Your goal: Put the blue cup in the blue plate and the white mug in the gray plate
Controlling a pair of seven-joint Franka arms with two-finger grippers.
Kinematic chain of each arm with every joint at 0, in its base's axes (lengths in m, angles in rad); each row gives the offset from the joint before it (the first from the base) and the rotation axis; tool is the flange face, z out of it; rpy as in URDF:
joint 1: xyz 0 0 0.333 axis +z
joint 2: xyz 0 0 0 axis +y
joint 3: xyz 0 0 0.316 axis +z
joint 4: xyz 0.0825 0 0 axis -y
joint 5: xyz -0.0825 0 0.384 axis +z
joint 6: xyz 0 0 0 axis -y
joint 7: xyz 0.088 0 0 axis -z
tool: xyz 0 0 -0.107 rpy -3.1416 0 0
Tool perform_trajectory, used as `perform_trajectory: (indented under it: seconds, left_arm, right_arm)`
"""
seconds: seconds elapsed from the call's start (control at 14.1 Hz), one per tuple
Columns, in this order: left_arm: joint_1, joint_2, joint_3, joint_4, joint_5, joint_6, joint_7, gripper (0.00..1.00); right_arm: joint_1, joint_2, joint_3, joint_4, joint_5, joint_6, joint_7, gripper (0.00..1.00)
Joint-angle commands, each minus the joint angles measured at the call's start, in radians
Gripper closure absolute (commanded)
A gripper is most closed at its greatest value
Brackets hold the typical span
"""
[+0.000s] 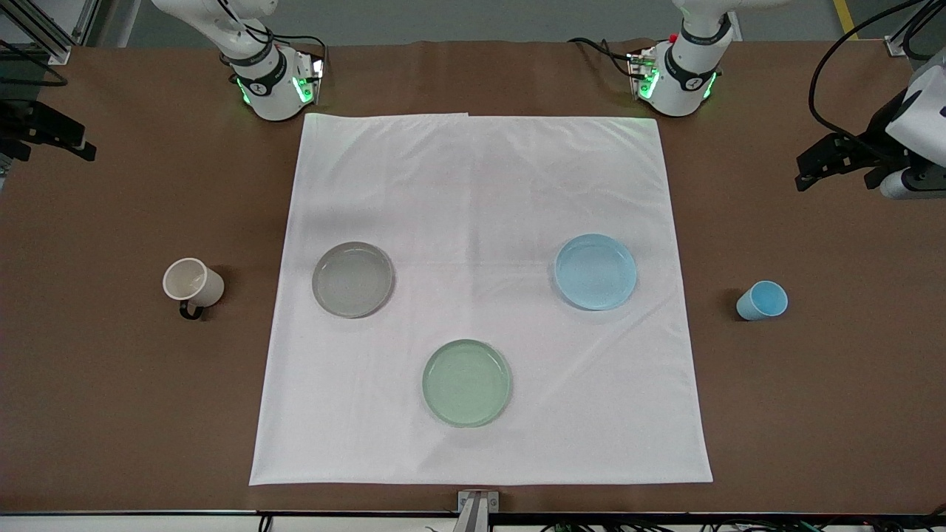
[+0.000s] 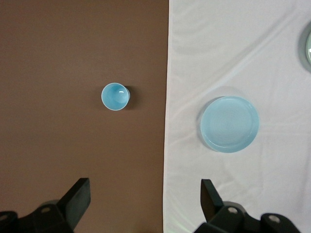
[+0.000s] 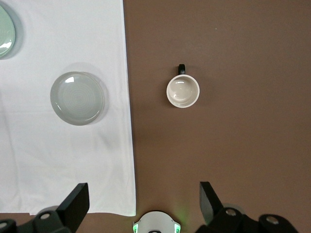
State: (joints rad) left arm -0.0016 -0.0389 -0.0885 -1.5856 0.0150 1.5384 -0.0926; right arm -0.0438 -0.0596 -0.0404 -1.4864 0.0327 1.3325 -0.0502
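The blue cup (image 1: 763, 300) stands upright on the brown table toward the left arm's end, off the cloth; it also shows in the left wrist view (image 2: 115, 96). The blue plate (image 1: 596, 271) (image 2: 229, 124) lies empty on the white cloth. The white mug (image 1: 192, 282) (image 3: 183, 91) stands upright on the table toward the right arm's end. The gray plate (image 1: 353, 279) (image 3: 77, 98) lies empty on the cloth. My left gripper (image 2: 144, 199) (image 1: 807, 171) is open and empty, high over the table. My right gripper (image 3: 141, 200) (image 1: 77, 144) is open and empty, high over its end.
A pale green plate (image 1: 467, 383) lies empty on the white cloth (image 1: 480, 185), nearer to the front camera than the other two plates. The cloth covers the middle of the brown table. The arm bases stand along the table's back edge.
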Motion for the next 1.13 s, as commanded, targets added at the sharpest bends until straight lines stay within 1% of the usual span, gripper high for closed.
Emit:
perform_trajectory:
  seconds: [0.0, 0.35, 0.57, 0.64, 0.85, 1.06]
  left_arm:
    - [0.0, -0.003, 0.001, 0.009, -0.001, -0.001, 0.025, 0.0]
    - [0.006, 0.022, 0.009, 0.035, 0.002, -0.001, 0.033, 0.0]
    - [0.064, 0.068, 0.019, 0.027, 0.002, 0.018, 0.086, 0.0]
    - [0.09, 0.074, 0.019, 0.007, 0.006, 0.044, 0.086, 0.0]
    - [0.135, 0.083, 0.019, -0.124, 0.046, 0.196, 0.086, 0.0]
    - [0.176, 0.114, 0.019, -0.305, 0.06, 0.441, 0.088, 0.0]
  right_arm:
    - [0.013, -0.014, -0.013, 0.024, -0.014, -0.026, -0.014, 0.0]
    - [0.005, -0.013, -0.019, 0.021, -0.005, -0.007, -0.007, 0.0]
    - [0.005, -0.011, -0.029, 0.017, -0.004, -0.012, 0.0, 0.0]
    - [0.005, -0.011, -0.03, 0.015, -0.004, -0.013, 0.0, 0.0]
    - [0.009, -0.011, -0.03, 0.015, -0.004, -0.013, 0.0, 0.0]
    - [0.007, -0.008, -0.032, 0.015, -0.014, -0.018, -0.003, 0.0]
